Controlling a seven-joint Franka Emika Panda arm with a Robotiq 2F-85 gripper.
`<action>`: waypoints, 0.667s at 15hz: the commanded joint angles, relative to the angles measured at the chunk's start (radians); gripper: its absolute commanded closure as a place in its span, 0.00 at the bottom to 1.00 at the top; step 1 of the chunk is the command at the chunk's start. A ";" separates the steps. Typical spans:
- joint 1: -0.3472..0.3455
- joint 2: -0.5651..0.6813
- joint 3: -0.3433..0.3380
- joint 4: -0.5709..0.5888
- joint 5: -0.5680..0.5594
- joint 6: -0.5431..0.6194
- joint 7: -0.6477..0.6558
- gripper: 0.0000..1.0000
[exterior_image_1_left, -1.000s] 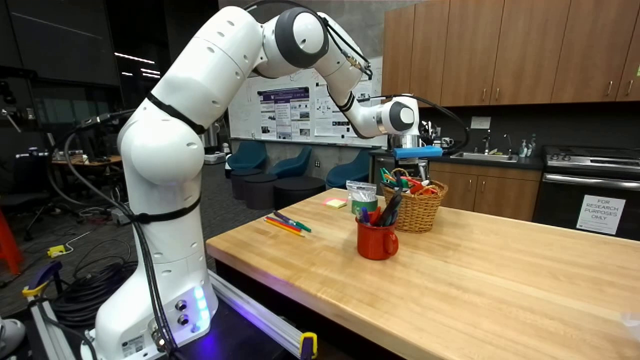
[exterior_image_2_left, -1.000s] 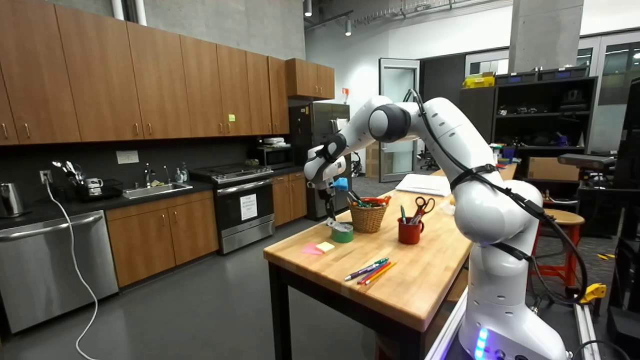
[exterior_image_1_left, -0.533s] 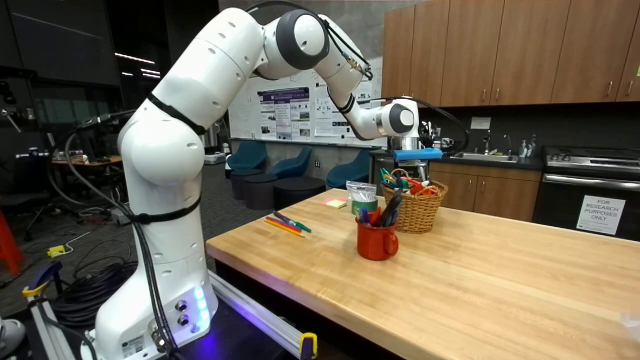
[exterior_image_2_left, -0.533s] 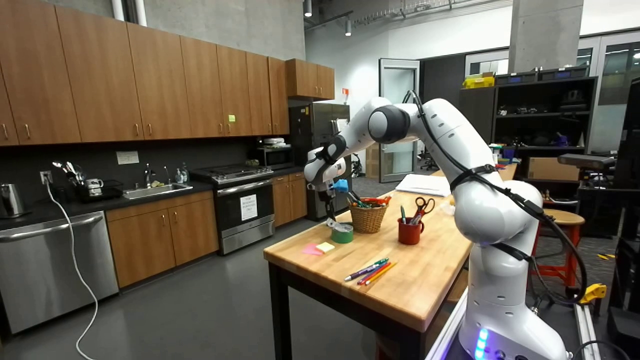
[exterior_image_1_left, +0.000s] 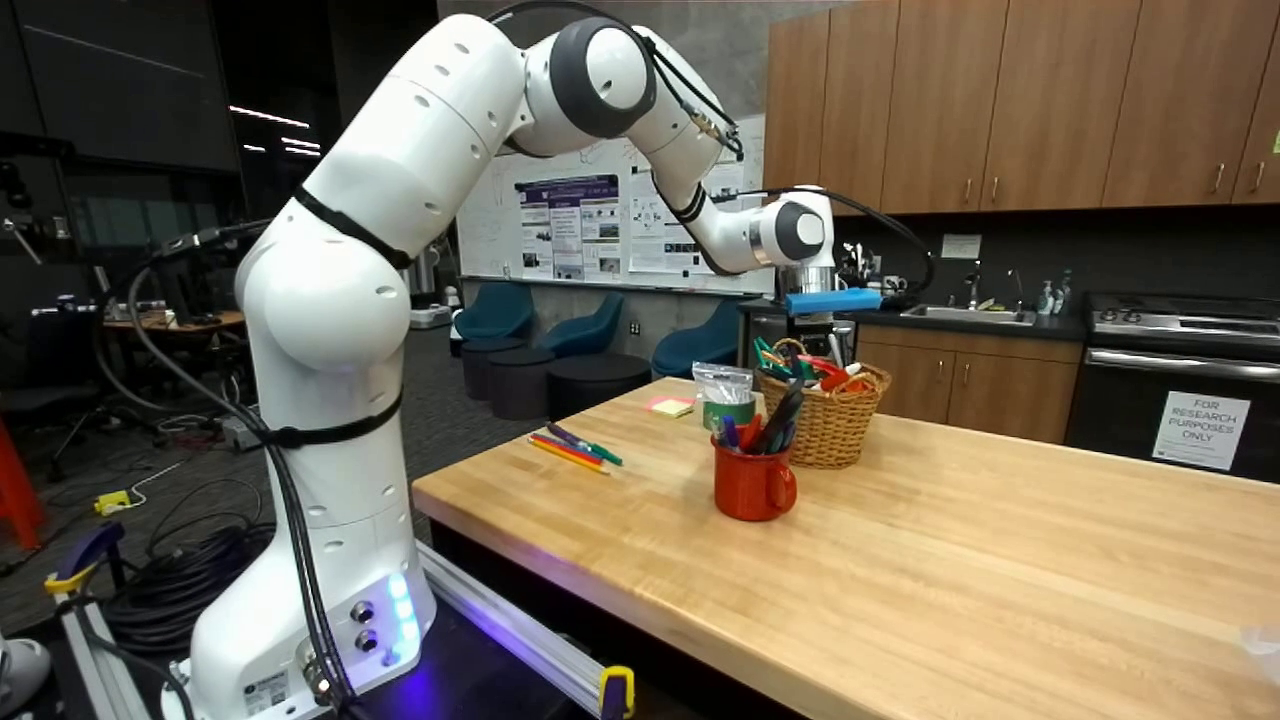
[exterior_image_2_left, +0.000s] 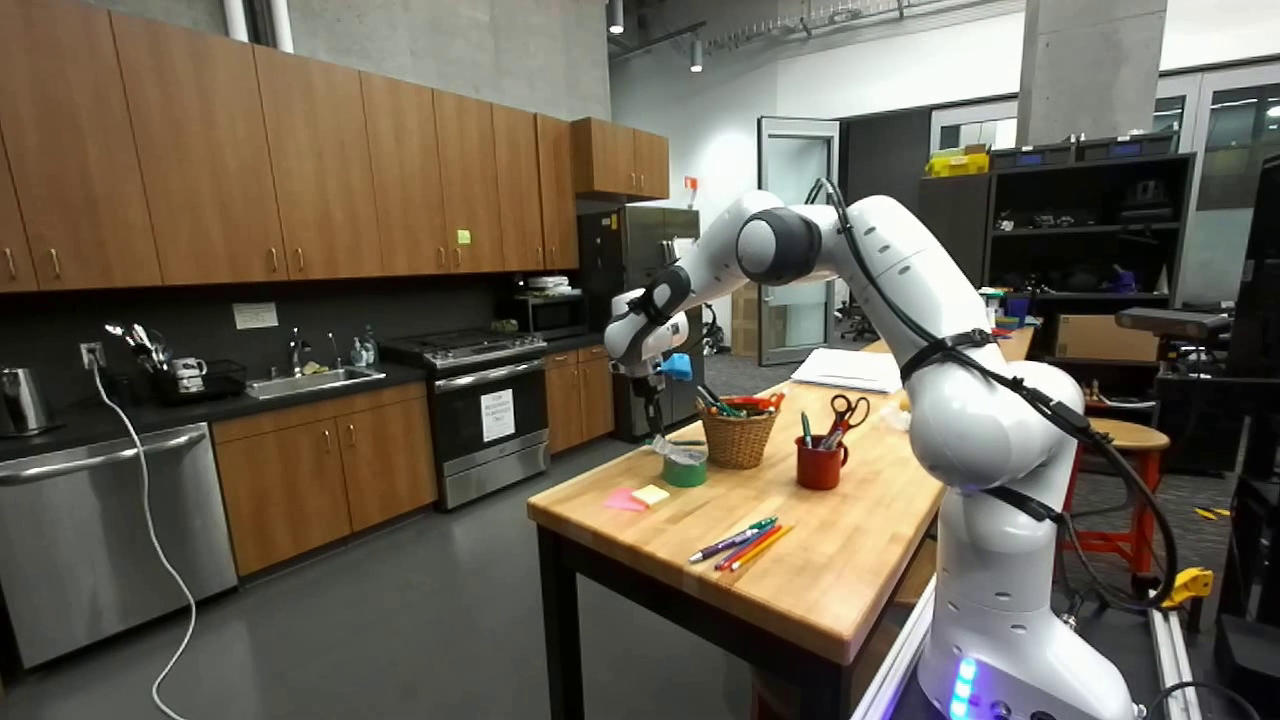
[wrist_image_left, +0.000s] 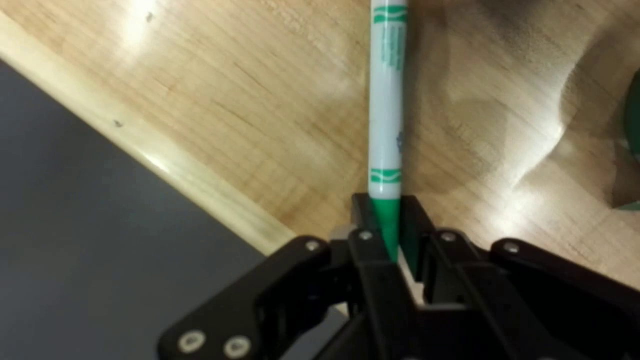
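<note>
Jaws pinch the green end of a white marker (wrist_image_left: 385, 110), its barrel reaching out over the counter (wrist_image_left: 250, 110); whether the far end touches the surface cannot be told, since the wrist view cuts it off. Only that one end is gripped, so a knock on the long free part could swivel it or slide it loose. If the green piece is a cap, it might also pull off and leave the barrel behind. Just beside the jaws runs the counter's edge, with the floor (wrist_image_left: 90, 210) below: a dropped marker could well roll over it.

Near on the opposite side, a green tape roll (exterior_image_2_left: 684, 472), with clear plastic (exterior_image_1_left: 723, 380) on or just behind it, stands where a sideways swing might catch it. Next to it the wicker basket (exterior_image_1_left: 825, 428), packed with coloured handles (exterior_image_1_left: 836, 378), rises higher and in an exterior view hides part of the jaws. Farther off are sticky notes (exterior_image_2_left: 650, 494), a red mug (exterior_image_1_left: 745, 485) holding scissors (exterior_image_2_left: 846, 421), then a row of pens and pencils (exterior_image_2_left: 752, 545) lying on the counter. Well beyond stand the sink (exterior_image_2_left: 318, 384) and the stove (exterior_image_2_left: 460, 400).
</note>
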 joint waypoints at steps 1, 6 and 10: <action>0.013 -0.065 0.007 -0.036 -0.005 0.044 0.024 0.96; 0.016 -0.146 0.028 -0.091 0.028 0.142 0.047 0.96; 0.012 -0.231 0.048 -0.186 0.078 0.262 0.075 0.96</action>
